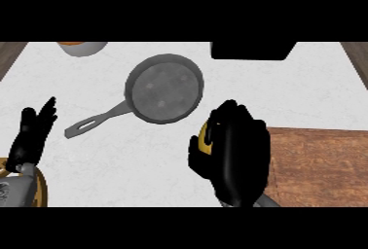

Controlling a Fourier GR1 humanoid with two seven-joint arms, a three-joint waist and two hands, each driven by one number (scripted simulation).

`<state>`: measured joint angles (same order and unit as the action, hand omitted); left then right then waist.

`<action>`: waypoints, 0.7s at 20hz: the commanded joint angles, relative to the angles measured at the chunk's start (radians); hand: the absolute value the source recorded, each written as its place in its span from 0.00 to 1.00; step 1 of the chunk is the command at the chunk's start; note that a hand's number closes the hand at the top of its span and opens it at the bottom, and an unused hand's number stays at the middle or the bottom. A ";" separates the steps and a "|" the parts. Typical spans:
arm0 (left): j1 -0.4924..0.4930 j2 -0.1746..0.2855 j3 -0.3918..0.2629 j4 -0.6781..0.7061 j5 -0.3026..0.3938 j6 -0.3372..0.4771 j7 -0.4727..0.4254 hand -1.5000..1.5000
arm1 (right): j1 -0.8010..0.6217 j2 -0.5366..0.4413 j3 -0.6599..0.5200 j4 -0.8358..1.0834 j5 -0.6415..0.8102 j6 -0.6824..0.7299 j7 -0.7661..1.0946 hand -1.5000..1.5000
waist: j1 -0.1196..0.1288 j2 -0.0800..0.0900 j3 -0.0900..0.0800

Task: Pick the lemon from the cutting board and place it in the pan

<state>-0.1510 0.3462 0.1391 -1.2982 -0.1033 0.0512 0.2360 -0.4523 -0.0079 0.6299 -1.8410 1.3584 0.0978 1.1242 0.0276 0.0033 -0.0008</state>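
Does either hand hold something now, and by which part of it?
The right hand curls its fingers round the lemon, hiding most of it; the gripped part cannot be told. The left hand holds nothing.

The right hand (pixel 233 155) curls round the lemon (pixel 208 137) at five o'clock of the grey pan (pixel 164 87); the left hand (pixel 34 132) rests open at nine o'clock.

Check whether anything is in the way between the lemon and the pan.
Nothing visible does. The right hand is curled round the lemon, and only counter shows between it and the pan.
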 commanded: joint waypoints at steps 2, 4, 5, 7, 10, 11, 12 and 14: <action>-0.035 -0.008 0.006 0.004 0.008 0.000 0.035 0.50 | -0.193 0.008 -0.083 0.159 -0.126 -0.150 0.159 1.00 | 0.005 0.003 0.000; -0.047 0.017 0.020 0.017 0.016 -0.020 0.012 0.50 | -0.249 0.008 -0.149 0.278 -0.191 -0.230 0.111 1.00 | 0.019 0.009 0.000; -0.041 -0.033 -0.023 0.007 -0.024 0.026 0.019 0.50 | -0.235 0.008 -0.198 0.329 -0.193 -0.287 0.057 1.00 | 0.016 0.011 0.001; -0.053 0.013 -0.002 0.002 -0.004 -0.017 0.027 0.50 | -0.302 0.008 -0.231 0.447 -0.236 -0.334 0.039 1.00 | 0.034 0.015 0.001; -0.033 0.008 0.004 0.023 0.009 -0.033 -0.004 0.50 | -0.341 0.008 -0.228 0.592 -0.278 -0.455 0.026 1.00 | 0.045 0.017 0.000; -0.080 -0.008 -0.017 0.008 -0.015 -0.006 0.038 0.50 | -0.365 0.008 -0.220 0.637 -0.306 -0.482 0.023 1.00 | 0.037 0.015 0.001; -0.088 -0.008 -0.005 0.016 -0.005 -0.008 0.042 0.50 | -0.374 0.008 -0.182 0.685 -0.328 -0.504 0.036 1.00 | 0.031 0.012 0.001; -0.051 0.012 -0.011 -0.011 -0.004 -0.035 0.024 0.50 | -0.419 0.008 -0.270 0.814 -0.351 -0.561 -0.050 1.00 | 0.057 0.018 0.001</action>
<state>-0.2064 0.3454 0.1298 -1.2932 -0.1093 0.0344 0.2615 -0.7979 -0.0061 0.4031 -1.2205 1.0673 -0.2984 1.0348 0.0665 0.0178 0.0001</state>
